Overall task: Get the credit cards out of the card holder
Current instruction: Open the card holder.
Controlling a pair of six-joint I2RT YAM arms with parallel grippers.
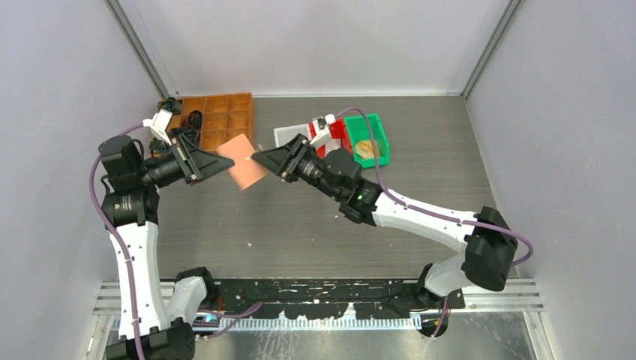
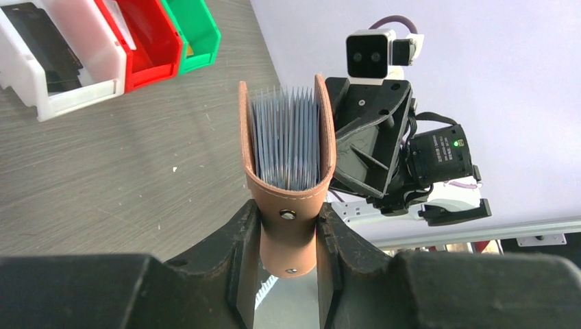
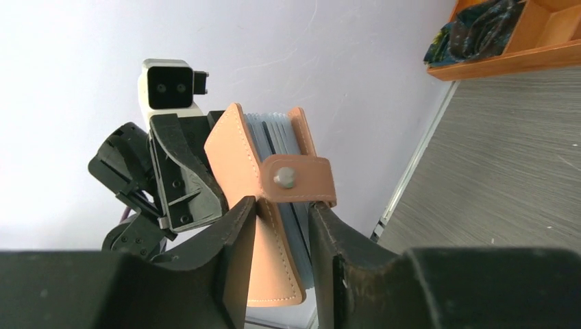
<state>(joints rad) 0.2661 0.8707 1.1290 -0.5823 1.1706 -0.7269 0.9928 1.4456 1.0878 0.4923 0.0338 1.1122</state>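
The grey table [image 1: 300,225] lies below the holder [image 1: 244,163], which hangs in the air clear of its surface. The left arm [image 1: 135,240] reaches in from the holder's left and the right arm [image 1: 420,214] from its right, so the two meet at it. Behind the holder and to its left an orange tray [image 1: 225,112] with compartments lies on the table. Behind it and to its right stand three bins in a row: white [image 2: 75,92] nearest the holder, then red [image 2: 154,65], then green [image 2: 202,44] farthest from it.

The holder is salmon pink and stands partly open, its two covers spread in a narrow U. Grey sleeves [image 2: 286,140] fan out between them. Any cards in them cannot be told from the sleeves.

The left gripper [image 2: 288,219] pinches the holder at its folded end, one finger pressed to each side of the riveted pink strip. The right gripper [image 3: 282,219] meets the holder at the opposite edge. Its fingers stand part open there and do not clamp the cover yet. Just above those fingers a small pink tab [image 3: 308,181] crosses the edge, with a metal snap [image 3: 282,178] on it.
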